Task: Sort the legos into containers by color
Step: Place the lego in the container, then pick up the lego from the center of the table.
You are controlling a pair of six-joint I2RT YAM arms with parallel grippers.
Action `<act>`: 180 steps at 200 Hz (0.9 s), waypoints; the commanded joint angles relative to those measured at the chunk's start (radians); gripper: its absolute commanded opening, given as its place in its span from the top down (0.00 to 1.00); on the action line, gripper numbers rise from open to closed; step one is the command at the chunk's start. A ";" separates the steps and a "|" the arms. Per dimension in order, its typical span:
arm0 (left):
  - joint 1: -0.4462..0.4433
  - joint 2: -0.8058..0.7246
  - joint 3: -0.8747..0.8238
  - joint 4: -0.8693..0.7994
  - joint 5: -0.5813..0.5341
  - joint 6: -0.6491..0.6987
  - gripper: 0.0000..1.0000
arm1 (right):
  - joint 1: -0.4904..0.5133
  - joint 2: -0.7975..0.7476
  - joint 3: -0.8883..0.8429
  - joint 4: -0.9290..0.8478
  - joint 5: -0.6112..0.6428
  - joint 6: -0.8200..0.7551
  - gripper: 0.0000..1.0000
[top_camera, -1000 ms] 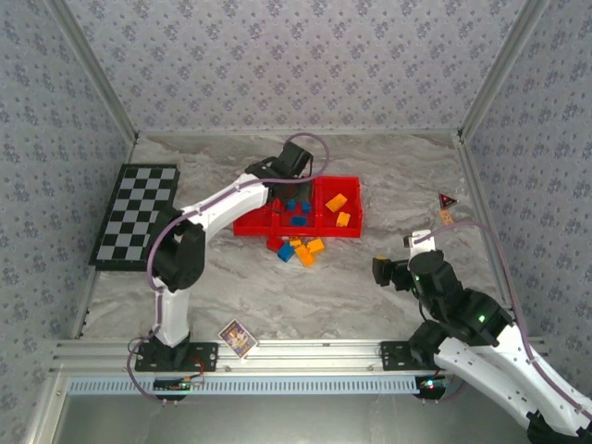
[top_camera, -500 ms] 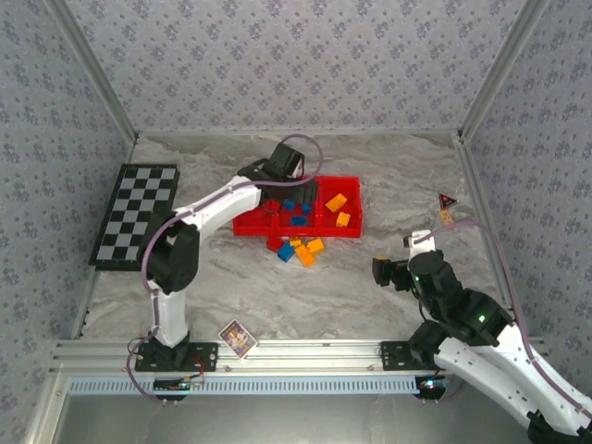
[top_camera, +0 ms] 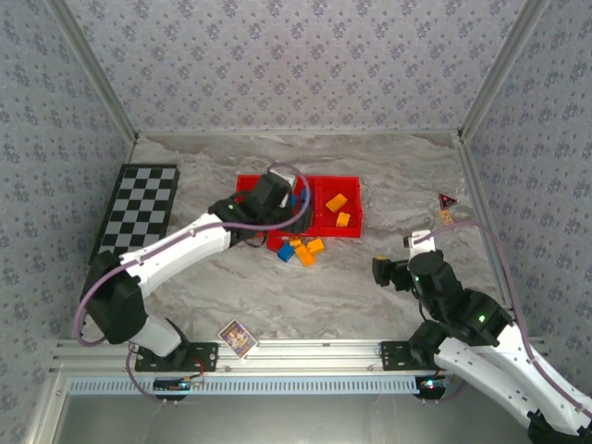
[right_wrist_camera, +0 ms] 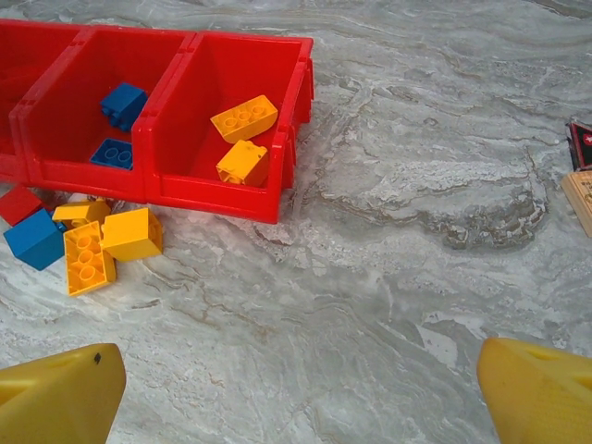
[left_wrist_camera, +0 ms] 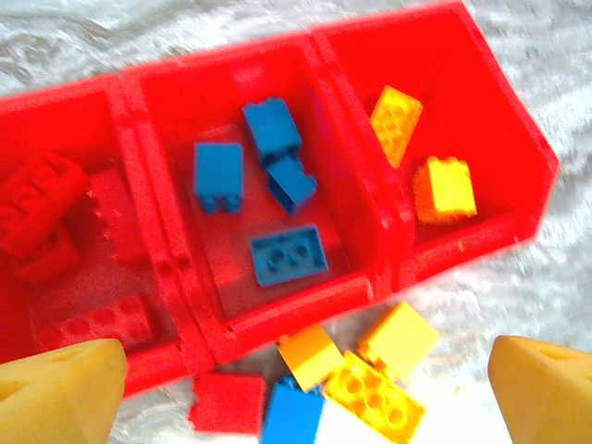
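Observation:
The red tray (left_wrist_camera: pixel 388 268) holds three containers side by side: red legos (left_wrist_camera: pixel 42 217) on the left, blue legos (left_wrist_camera: pixel 277 185) in the middle, yellow legos (left_wrist_camera: pixel 444 190) on the right. In front of it, loose on the table, lie a red brick (left_wrist_camera: pixel 227 402), a blue brick (left_wrist_camera: pixel 291 416) and three yellow bricks (left_wrist_camera: pixel 375 398). My left gripper (left_wrist_camera: pixel 301 384) hangs open above this loose pile, at the tray's front edge (top_camera: pixel 344 233), with nothing between its fingers. My right gripper (right_wrist_camera: pixel 301 388) stands open over bare table, well right of the tray (right_wrist_camera: pixel 277 199) and the pile (right_wrist_camera: pixel 131 233).
A black-and-white checkered board (top_camera: pixel 137 215) lies at the far left. A small picture card (top_camera: pixel 238 337) sits by the near rail. A small red-and-black piece and a wooden block (top_camera: pixel 447 208) sit at the right edge. Patterned walls enclose the table.
My left gripper has opened and pulled back from over the tray's compartments to its front edge, and the arm has swung lower and leftward. The right arm is still.

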 commanded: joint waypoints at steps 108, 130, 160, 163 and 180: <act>-0.339 0.405 0.243 -0.319 -0.387 -0.872 0.00 | 0.011 -0.011 0.009 -0.021 0.022 0.016 0.00; -0.351 0.509 0.370 -0.433 -0.417 -0.933 0.00 | 0.013 -0.026 0.014 -0.027 0.026 0.013 0.00; -0.346 0.556 0.375 -0.483 -0.429 -1.049 0.00 | 0.018 -0.051 0.014 -0.028 0.027 0.013 0.00; -0.344 0.557 0.371 -0.482 -0.427 -1.059 0.00 | 0.019 -0.051 0.014 -0.027 0.027 0.013 0.00; -0.342 0.559 0.341 -0.473 -0.424 -1.105 0.01 | 0.021 -0.053 0.014 -0.027 0.023 0.010 0.00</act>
